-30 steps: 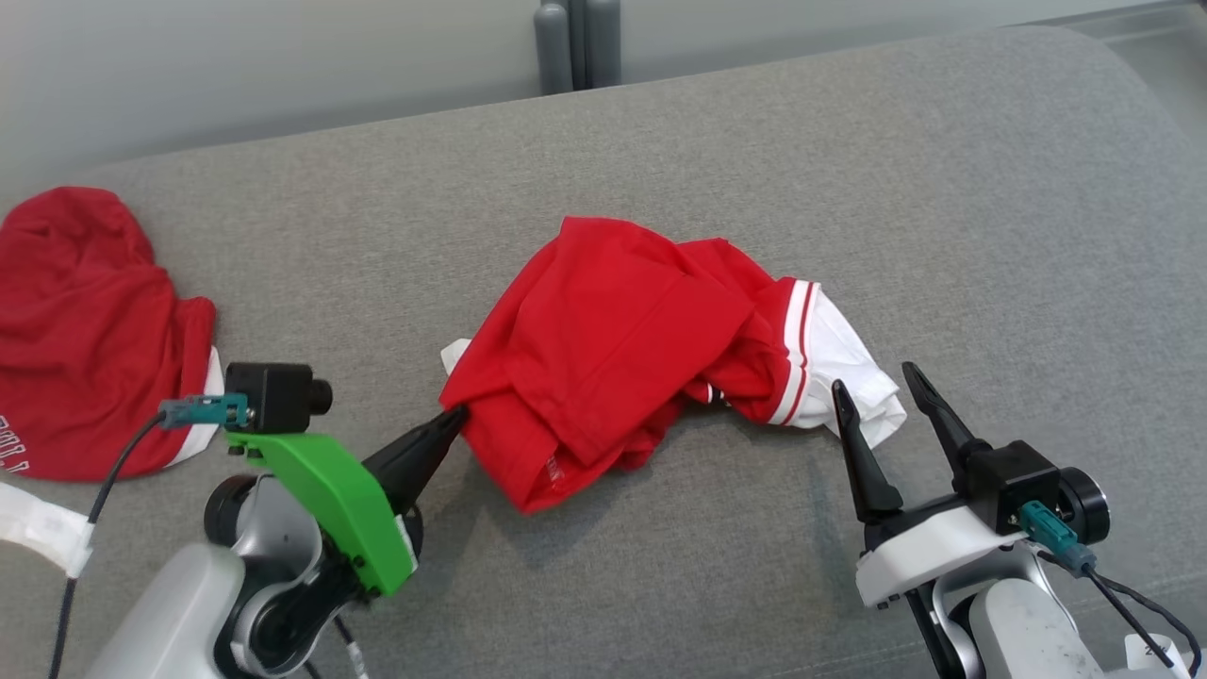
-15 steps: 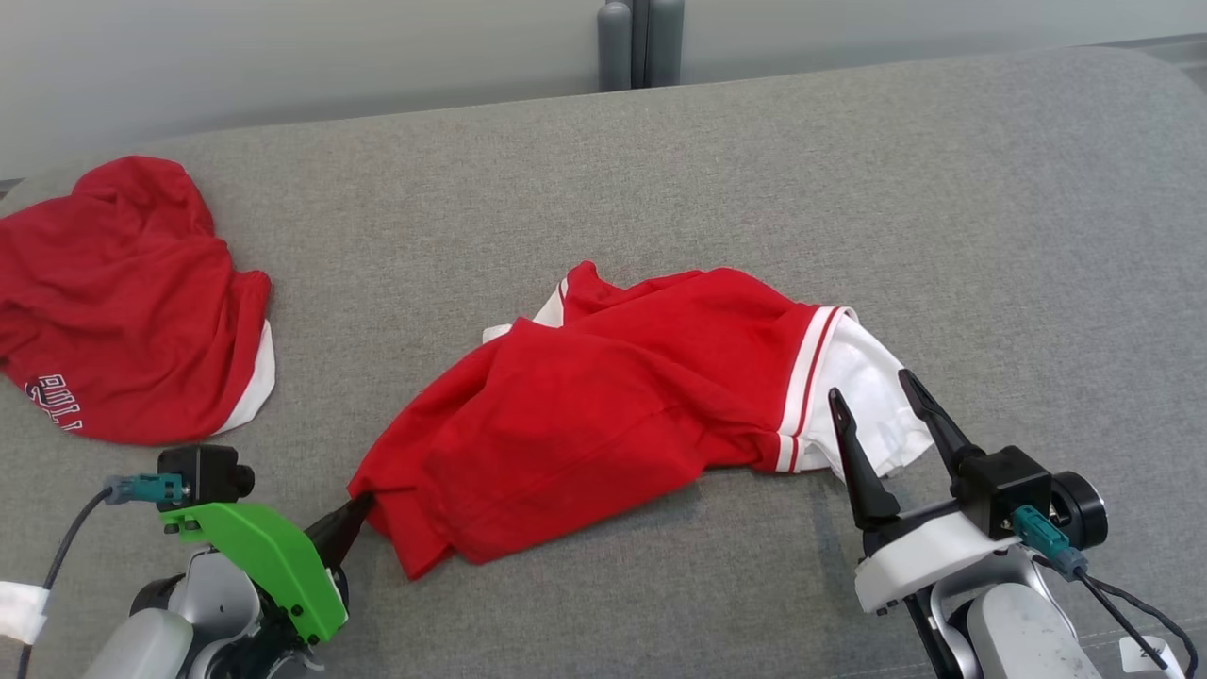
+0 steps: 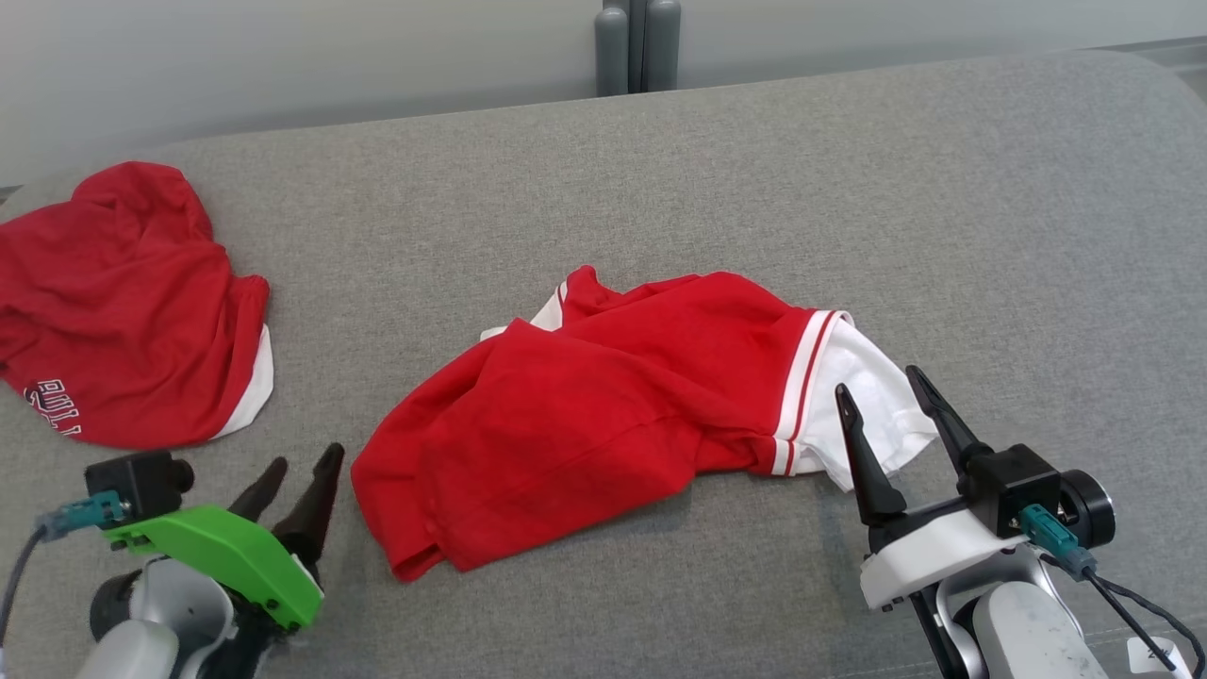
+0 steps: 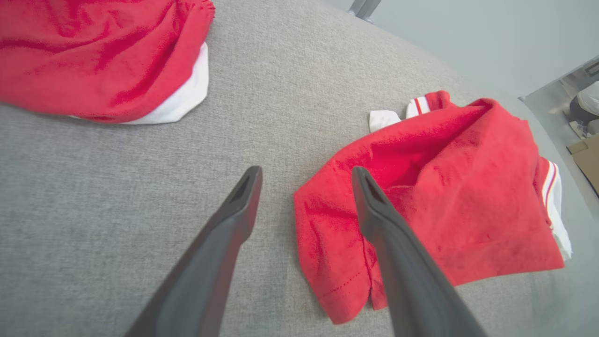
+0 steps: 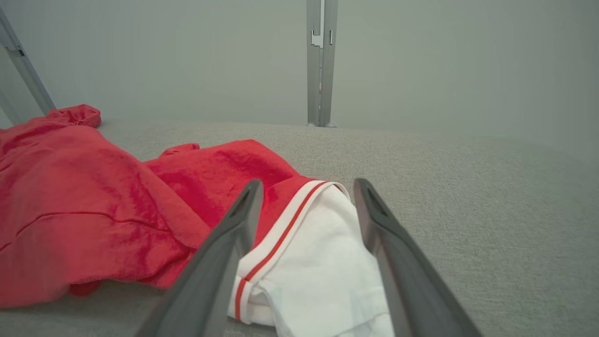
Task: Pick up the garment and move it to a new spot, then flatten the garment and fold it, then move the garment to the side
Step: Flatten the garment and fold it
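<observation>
- The garment (image 3: 585, 415) is red and lies crumpled in the middle of the grey upholstered surface (image 3: 990, 217). Its long axis runs from the near left up toward the far right, and its white sleeve (image 3: 853, 358) with red stripes points right.
- The left gripper (image 3: 305, 455) sits just beside the garment's near-left hem, its fingers spread apart and holding nothing.
- The right gripper (image 3: 876, 380) has its fingers wide apart on either side of the white sleeve, not closed on it. I cannot tell whether they touch the cloth.
- A second red garment (image 3: 123, 302) lies well apart at the surface's left edge.
- Behind the surface stand a pale wall (image 3: 283, 57) and a grey post (image 3: 636, 42).
- Open grey fabric stretches to the right of the garment and beyond it.
</observation>
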Tool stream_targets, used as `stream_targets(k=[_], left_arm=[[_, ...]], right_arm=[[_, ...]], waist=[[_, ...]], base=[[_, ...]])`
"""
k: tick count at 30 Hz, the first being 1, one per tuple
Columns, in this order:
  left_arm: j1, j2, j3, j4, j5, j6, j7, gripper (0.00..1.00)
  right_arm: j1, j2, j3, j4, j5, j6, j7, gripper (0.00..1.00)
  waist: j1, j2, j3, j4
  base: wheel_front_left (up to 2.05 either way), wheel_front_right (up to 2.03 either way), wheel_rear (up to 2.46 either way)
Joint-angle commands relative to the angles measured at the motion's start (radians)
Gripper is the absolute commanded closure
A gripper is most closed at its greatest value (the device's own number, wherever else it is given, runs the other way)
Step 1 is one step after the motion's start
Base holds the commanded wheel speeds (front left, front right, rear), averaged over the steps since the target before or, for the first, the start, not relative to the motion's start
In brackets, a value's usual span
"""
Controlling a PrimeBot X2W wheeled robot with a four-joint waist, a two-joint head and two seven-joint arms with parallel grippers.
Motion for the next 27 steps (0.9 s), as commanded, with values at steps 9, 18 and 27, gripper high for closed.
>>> stream_targets(k=[9, 18, 27], left_arm=[[0.082, -0.085, -0.065, -0.119, -0.028, 0.008, 0.004, 0.00], [0.039, -0.114, -0.068, 0.036, -0.049, 0.006, 0.017, 0.00], [0.040, -0.129, -0.085, 0.045, -0.075, -0.058, 0.025, 1.00]], right_arm=[[0.011, -0.003, -0.015, -0.019, -0.012, 0.000, -0.003, 0.00], [-0.003, -0.003, -0.018, -0.020, -0.009, 0.000, -0.003, 0.00], [0.005, -0.003, -0.027, -0.015, -0.005, 0.000, -0.003, 0.00]], waist=[[0.0000, 0.0000, 0.013, -0.005], [0.0000, 0.0000, 0.031, -0.046], [0.0000, 0.0000, 0.030, -0.047]], base=[[0.00, 0.00, 0.00], [0.00, 0.00, 0.00], [0.00, 0.00, 0.00]])
